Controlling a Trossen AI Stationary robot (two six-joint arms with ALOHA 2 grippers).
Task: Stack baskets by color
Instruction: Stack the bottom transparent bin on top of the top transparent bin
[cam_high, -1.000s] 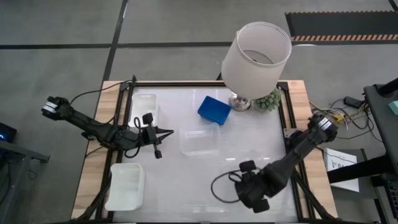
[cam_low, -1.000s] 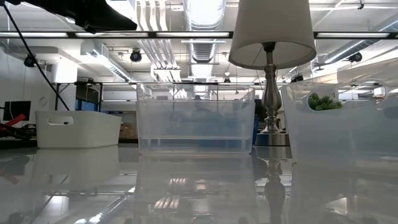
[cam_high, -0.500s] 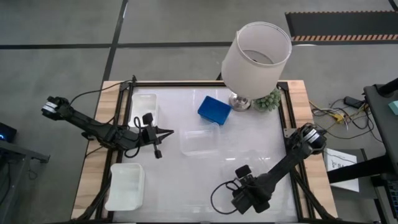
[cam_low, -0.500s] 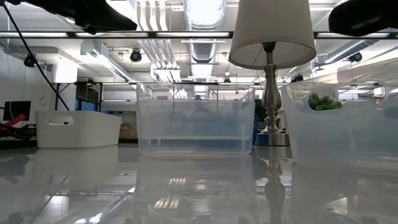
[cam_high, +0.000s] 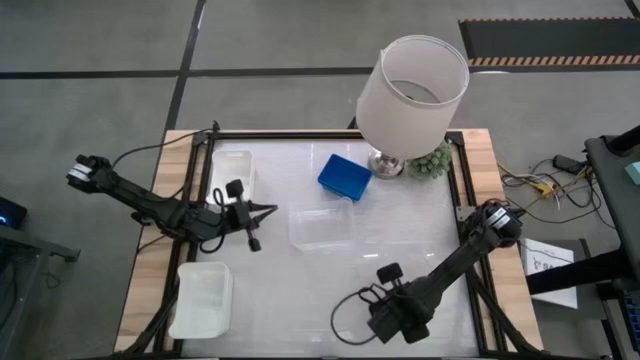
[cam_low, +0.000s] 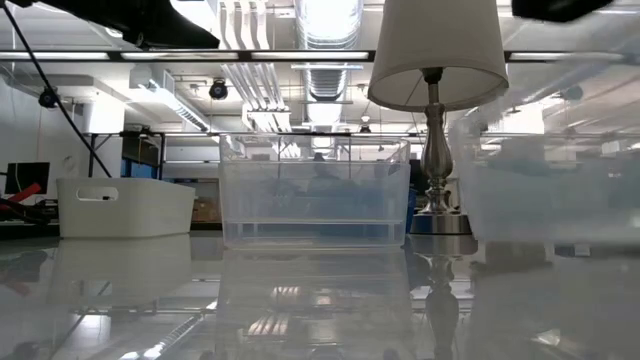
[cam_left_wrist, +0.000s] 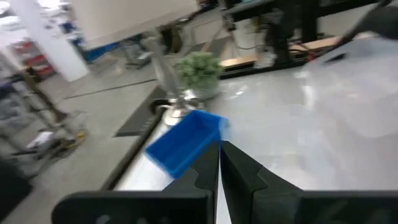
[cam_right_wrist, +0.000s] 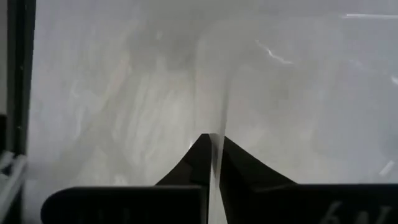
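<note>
Since a second ago, we see the right gripper (cam_high: 385, 322) has moved down and clenched on the wall of a clear basket (cam_low: 545, 195). From above, the left gripper (cam_high: 268, 212), pressed together and empty, hovers beside another clear basket (cam_high: 322, 228) at the middle. We see a tilted blue basket (cam_high: 344, 177) near the lamp (cam_high: 412, 90) and two white baskets (cam_high: 203, 298) on the left. At table level, the held clear basket looks blurred and lifted. Through the left wrist, we see the blue basket (cam_left_wrist: 186, 142) ahead. Through the right wrist, the fingers (cam_right_wrist: 198, 163) pinch a thin clear wall.
</note>
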